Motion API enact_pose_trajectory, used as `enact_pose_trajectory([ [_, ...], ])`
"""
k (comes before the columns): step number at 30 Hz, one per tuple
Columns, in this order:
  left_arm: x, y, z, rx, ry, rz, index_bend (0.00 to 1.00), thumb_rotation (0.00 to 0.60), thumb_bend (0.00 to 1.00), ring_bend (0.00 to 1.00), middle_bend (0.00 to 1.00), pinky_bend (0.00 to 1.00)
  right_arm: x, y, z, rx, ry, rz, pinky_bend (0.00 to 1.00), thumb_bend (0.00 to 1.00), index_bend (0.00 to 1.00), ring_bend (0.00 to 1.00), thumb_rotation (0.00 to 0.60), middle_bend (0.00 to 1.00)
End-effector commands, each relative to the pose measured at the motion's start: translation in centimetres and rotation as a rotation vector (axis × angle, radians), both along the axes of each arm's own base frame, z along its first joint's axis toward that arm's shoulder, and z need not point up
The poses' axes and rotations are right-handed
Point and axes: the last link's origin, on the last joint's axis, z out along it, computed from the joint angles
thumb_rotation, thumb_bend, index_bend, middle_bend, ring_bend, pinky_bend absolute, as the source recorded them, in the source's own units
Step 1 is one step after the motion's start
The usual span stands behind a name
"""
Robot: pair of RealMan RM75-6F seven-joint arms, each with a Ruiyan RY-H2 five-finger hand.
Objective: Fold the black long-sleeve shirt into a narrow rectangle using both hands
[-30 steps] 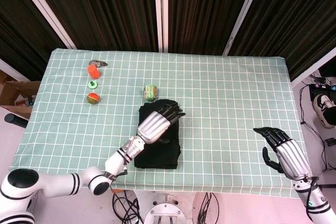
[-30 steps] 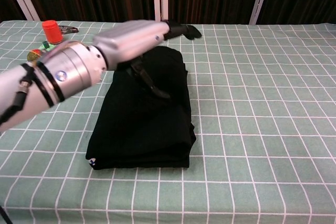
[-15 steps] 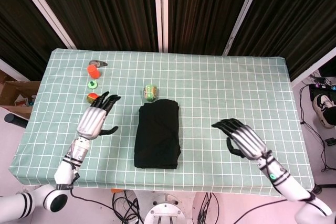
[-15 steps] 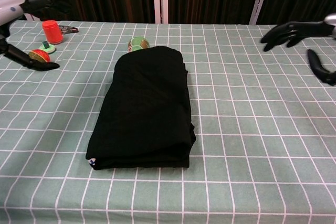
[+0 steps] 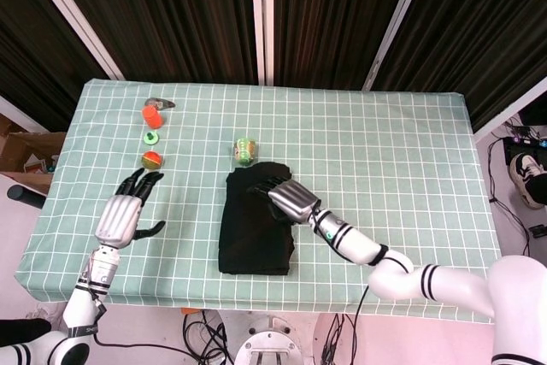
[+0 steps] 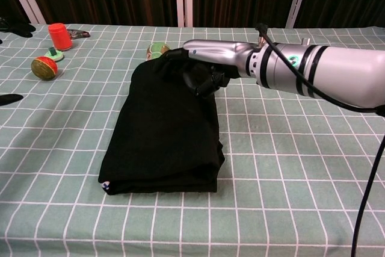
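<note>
Bare bench (image 5: pixel 402 151) is lying right of the folded shirt (image 5: pixel 252 241); right hand (image 5: pixel 286 197) is over the shirt, grasp unclear; left hand (image 5: pixel 120 215) is hovering open.

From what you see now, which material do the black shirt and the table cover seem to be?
Black shirt: probably soft matte knit fabric; it lies in thick, rounded folded layers without shine. Table cover: green cloth or maybe vinyl with a white grid; it lies flat and hangs over the edge.
</note>
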Motion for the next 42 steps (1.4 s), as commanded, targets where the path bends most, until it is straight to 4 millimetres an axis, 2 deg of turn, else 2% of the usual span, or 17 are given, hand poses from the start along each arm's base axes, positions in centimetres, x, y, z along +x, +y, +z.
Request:
enact_pose_trajectory([
  [1, -0.1, -0.1, -0.2, -0.004, -0.003, 0.003, 0.11, 0.600, 0.19, 0.04, 0.12, 0.15, -0.1, -1.3, -2.9, 0.016, 0.069, -0.057, 0.15, 0.83, 0.18, 0.10, 0.600, 0.20],
  [5, -0.2, -0.1, -0.4, -0.008, 0.001, 0.004, 0.11, 0.600, 0.19, 0.04, 0.12, 0.15, -0.8, -1.7, -3.8, 0.024, 0.117, -0.079, 0.15, 0.83, 0.17, 0.10, 0.600, 0.20],
  [8, -0.3, -0.1, -0.3, -0.001, 0.003, 0.006, 0.11, 0.600, 0.19, 0.04, 0.12, 0.15, -0.4, -1.2, -2.7, -0.001, 0.068, -0.064, 0.15, 0.82, 0.16, 0.10, 0.600, 0.20],
  [11, -0.3, -0.1, -0.1, 0.012, -0.006, 0.010, 0.11, 0.600, 0.19, 0.04, 0.12, 0.15, -0.2, 0.3, -0.3, -0.026, -0.001, -0.007, 0.15, 0.82, 0.16, 0.10, 0.600, 0.20],
  [15, -0.6, -0.2, 0.1, 0.022, -0.022, 0.024, 0.11, 0.600, 0.19, 0.04, 0.12, 0.15, -1.3, 3.7, 3.0, -0.026, -0.039, 0.080, 0.15, 0.79, 0.16, 0.10, 0.600, 0.20],
  [18, -0.6, -0.2, 0.1, 0.021, -0.028, 0.029, 0.11, 0.600, 0.19, 0.04, 0.12, 0.15, -2.4, 6.2, 4.0, 0.014, -0.028, 0.113, 0.15, 0.79, 0.16, 0.10, 0.600, 0.21],
  [21, -0.6, -0.2, 0.1, 0.017, -0.033, 0.031, 0.11, 0.600, 0.19, 0.04, 0.12, 0.15, -3.5, 8.4, 4.0, 0.060, -0.003, 0.140, 0.15, 0.78, 0.16, 0.10, 0.600, 0.21],
  [30, -0.3, -0.4, -0.3, 0.005, -0.033, 0.025, 0.11, 0.600, 0.19, 0.04, 0.12, 0.15, -6.3, 12.8, 3.0, 0.152, 0.079, 0.179, 0.15, 0.78, 0.16, 0.10, 0.600, 0.21],
  [34, -0.4, -0.3, -0.6, -0.009, -0.032, 0.035, 0.11, 0.600, 0.19, 0.04, 0.12, 0.15, -7.3, 13.3, 2.1, 0.189, 0.113, 0.151, 0.15, 0.78, 0.15, 0.10, 0.600, 0.21],
  [38, -0.4, -0.3, -0.7, -0.005, -0.035, 0.038, 0.11, 0.600, 0.19, 0.04, 0.11, 0.15, -7.5, 13.7, 1.3, 0.209, 0.105, 0.145, 0.15, 0.78, 0.14, 0.10, 0.600, 0.20],
  [40, -0.5, -0.3, -0.5, 0.002, -0.030, 0.040, 0.11, 0.600, 0.19, 0.04, 0.11, 0.15, -7.3, 13.9, 1.8, 0.186, 0.073, 0.160, 0.15, 0.78, 0.14, 0.10, 0.600, 0.21],
  [42, -0.9, -0.3, 0.0, 0.021, -0.019, 0.045, 0.11, 0.600, 0.19, 0.04, 0.11, 0.15, -7.3, 13.7, 3.4, 0.122, 0.021, 0.167, 0.15, 0.78, 0.14, 0.10, 0.600, 0.21],
])
